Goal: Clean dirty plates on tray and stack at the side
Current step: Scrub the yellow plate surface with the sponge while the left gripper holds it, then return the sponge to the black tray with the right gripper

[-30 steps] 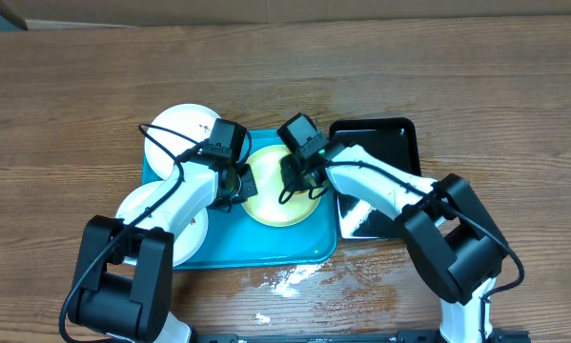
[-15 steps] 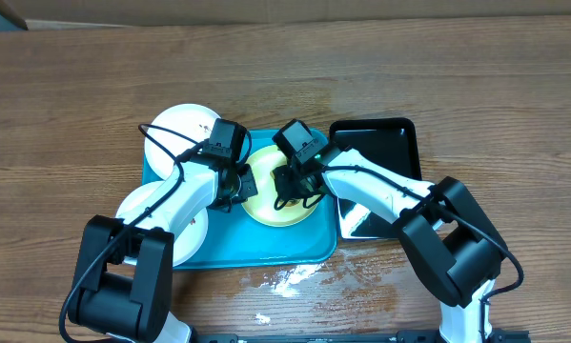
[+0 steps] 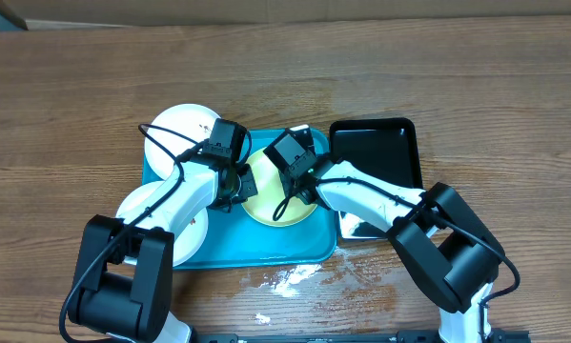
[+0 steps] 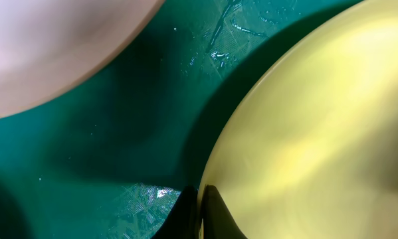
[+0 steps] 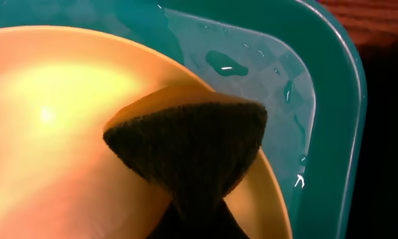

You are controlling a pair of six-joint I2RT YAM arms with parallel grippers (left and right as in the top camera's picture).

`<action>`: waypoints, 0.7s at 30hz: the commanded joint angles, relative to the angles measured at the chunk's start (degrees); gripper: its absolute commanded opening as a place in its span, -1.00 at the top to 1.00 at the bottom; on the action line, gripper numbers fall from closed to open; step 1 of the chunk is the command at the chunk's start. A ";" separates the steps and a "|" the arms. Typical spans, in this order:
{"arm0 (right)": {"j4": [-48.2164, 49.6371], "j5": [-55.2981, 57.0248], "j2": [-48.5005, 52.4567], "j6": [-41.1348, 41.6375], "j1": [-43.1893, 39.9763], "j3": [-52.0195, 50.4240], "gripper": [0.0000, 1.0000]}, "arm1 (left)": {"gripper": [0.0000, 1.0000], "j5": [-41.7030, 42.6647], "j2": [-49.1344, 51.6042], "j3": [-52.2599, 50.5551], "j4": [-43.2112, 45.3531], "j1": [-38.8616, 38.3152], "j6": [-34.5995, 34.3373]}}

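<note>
Wooden table (image 3: 380,295) nearest me; on the tray (image 3: 266,250) beyond, my left gripper (image 4: 200,211) pinches the rim of the yellow-green plate (image 4: 305,133), and my right gripper (image 3: 301,183) is clamped on a dark pad (image 5: 192,139). Pressing near that edge could, I judge, tip the plate loose on wet plastic.

Readable markings: none.
No lettering, label, brand, number or sign can be read on the turquoise tray (image 3: 266,250), the yellow-green plate (image 3: 262,211), the white plates (image 3: 180,122), the black tray (image 3: 399,143), the robot arms (image 3: 371,195) or the wooden desk (image 3: 457,76). Both wrist views show plain, unmarked surfaces only.
</note>
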 commanded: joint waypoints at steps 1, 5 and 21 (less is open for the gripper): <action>-0.07 -1.73 3.52 -3.34 -0.92 -2.75 0.93 | 0.92 -1.99 1.29 0.24 0.46 0.31 -1.38; 8.22 -7.32 3.52 -3.82 -1.20 -5.11 0.93 | 0.92 -1.97 1.29 0.24 0.39 0.31 -1.40; -7.15 -8.66 -20.06 -4.68 -7.87 7.28 0.93 | 0.92 -2.16 1.20 0.26 -0.20 0.31 -1.18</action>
